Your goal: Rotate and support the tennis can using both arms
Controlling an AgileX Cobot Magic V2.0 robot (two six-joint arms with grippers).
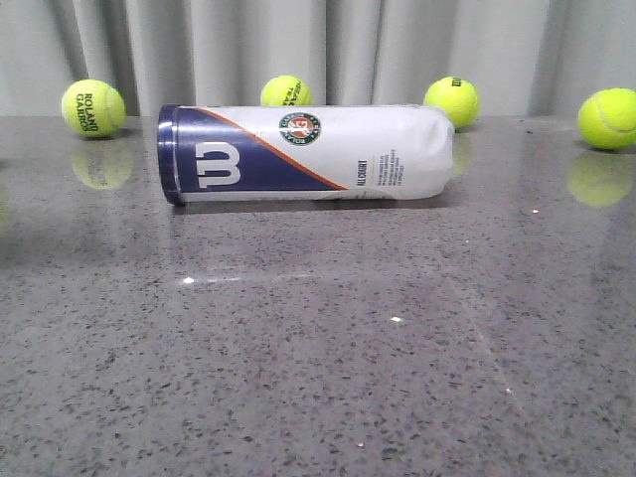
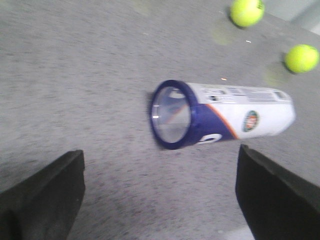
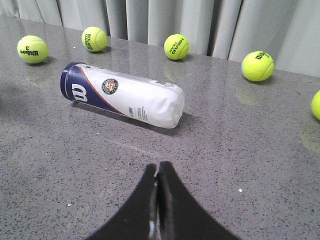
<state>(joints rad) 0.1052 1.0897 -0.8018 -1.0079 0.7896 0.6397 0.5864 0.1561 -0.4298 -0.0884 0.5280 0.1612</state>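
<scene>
The tall clear-plastic tennis can lying on its side has a white label, a navy blue band at its left end with a white "W" logo, a thin orange line edging the navy, and a round red-green emblem. The polished stone tabletop is grey, speckled with dark and pale flecks, and carries faint yellow-green reflections under the round yellow-green tennis balls along its far edge, which bear black lettering. Behind them hangs a pale grey pleated curtain, and the black fingers of the grippers are plain and unpatterned.
</scene>
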